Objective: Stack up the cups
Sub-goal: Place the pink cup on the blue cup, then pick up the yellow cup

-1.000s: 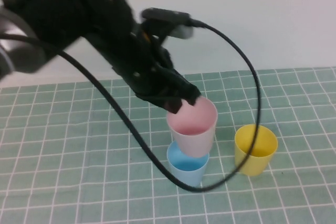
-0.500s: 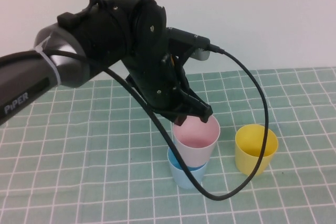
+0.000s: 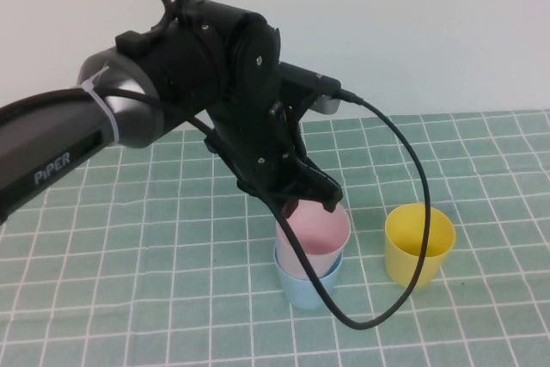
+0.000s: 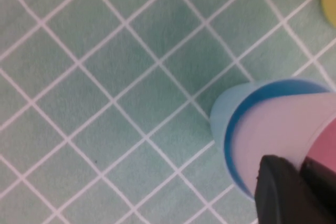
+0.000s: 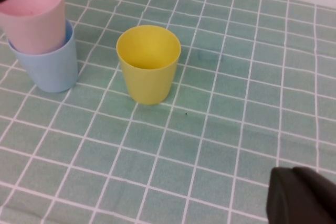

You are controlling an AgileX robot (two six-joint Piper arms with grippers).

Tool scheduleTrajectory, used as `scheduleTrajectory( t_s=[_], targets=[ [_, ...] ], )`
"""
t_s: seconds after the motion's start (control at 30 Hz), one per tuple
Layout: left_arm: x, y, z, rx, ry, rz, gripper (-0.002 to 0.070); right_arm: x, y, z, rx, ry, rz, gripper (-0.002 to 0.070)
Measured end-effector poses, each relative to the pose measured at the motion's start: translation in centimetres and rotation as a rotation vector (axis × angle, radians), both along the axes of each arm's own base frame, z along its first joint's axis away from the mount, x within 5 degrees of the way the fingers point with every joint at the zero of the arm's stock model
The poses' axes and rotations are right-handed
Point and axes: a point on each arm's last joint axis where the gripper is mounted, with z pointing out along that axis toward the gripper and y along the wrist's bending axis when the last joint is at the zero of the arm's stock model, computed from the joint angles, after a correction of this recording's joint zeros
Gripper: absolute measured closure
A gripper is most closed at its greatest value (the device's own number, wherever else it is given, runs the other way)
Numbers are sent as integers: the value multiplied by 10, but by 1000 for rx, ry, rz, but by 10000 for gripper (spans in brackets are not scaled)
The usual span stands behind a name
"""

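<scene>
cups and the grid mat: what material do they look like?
Pink cup, blue cup, yellow cup: probably thin moulded plastic, matte; plain even colour, thin rims. Mat: likely soft vinyl or rubber cutting mat; flat green, printed white grid. Left gripper is shut on the pink cup's rim; right gripper is shut and apart.

1. nested cup (image 3: 314, 234) sits inside the lower cup (image 3: 305, 285), well back from the mat's (image 3: 129, 298) front edge, centre.
2. lone cup (image 3: 418, 244) stands right of the stack, apart.
3. left gripper (image 3: 311, 198) on the nested cup's rear rim.
</scene>
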Motion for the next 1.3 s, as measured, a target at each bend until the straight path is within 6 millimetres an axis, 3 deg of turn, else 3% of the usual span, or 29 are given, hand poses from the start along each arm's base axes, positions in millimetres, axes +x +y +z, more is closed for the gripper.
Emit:
scheduleTrajectory(
  t_s=[0.2,0.3,0.4,0.57,0.7,0.83,1.13,1.3],
  targets=[
    [1,0,-6,23,20,3,521,0,0,1,5,-6,0,678],
    [2,-1,-5,15,7,5,489,1,1,2,24,-25,0,678],
    [1,5,6,22,-36,20,506,4,3,5,55,-17,9,678],
    [-12,29,59,-11,-223,112,641,22,10,19,63,76,84,678],
    [-35,55,76,-51,-308,202,669,54,17,39,60,129,158,678],
    [-67,77,78,-138,-335,222,674,98,26,38,42,206,210,678],
    [-112,113,40,-133,-292,265,675,211,71,-17,-61,458,287,652],
    [-123,124,36,-130,-307,287,675,258,88,-41,-76,563,301,462]
  ],
)
